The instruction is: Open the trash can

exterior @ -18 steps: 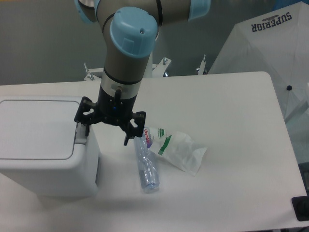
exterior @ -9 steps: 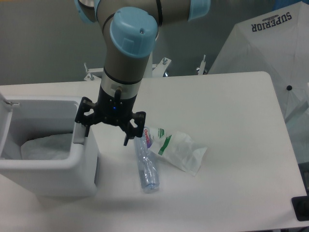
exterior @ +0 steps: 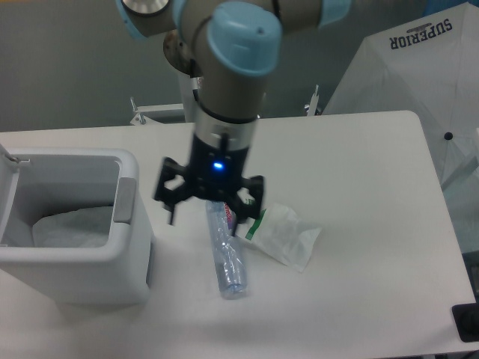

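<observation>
The white trash can (exterior: 75,275) stands at the table's left edge with its lid (exterior: 6,161) flipped up at the far left. Its inside is exposed and shows a white liner (exterior: 66,228). The grey push-button tab (exterior: 125,200) sits on the right rim. My gripper (exterior: 212,206) hangs to the right of the can, apart from it, over the top of a clear plastic bottle (exterior: 228,258). Its black fingers (exterior: 171,211) are spread wide and hold nothing.
The bottle lies on the white table (exterior: 359,187) beside a crumpled white wrapper with green print (exterior: 281,233). A white fabric cover marked SUPERIOR (exterior: 419,82) stands off the right edge. A dark object (exterior: 467,321) sits at the bottom right corner.
The trash can lid went from closed to flipped open. My gripper then moved right, away from the button tab, to above the bottle.
</observation>
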Controlling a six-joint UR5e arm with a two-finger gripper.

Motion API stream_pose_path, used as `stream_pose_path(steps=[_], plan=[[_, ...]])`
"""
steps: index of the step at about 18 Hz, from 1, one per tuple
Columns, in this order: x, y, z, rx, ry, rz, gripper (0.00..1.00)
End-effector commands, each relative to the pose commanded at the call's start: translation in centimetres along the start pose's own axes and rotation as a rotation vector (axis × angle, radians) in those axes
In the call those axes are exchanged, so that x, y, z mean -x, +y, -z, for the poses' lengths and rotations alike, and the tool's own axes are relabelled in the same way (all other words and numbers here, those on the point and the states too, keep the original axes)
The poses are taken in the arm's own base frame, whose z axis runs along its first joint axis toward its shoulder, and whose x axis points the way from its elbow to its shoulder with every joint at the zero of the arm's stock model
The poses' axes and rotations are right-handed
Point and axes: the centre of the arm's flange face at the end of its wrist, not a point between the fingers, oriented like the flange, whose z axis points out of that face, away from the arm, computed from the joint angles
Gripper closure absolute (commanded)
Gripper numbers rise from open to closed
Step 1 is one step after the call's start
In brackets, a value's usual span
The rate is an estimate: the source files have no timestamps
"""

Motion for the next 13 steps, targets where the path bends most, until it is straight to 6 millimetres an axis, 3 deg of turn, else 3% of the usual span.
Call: stream_pose_path(steps=[4, 9, 13], plan=[[2.4, 1.6, -3.2, 0.037, 0.008, -0.052, 0.00], [5.5, 4.2, -5.5, 0.113, -0.027, -0.107, 0.00], [6.7, 6.9, -8.1, 0.258, -0.087, -0.294, 0.00]])
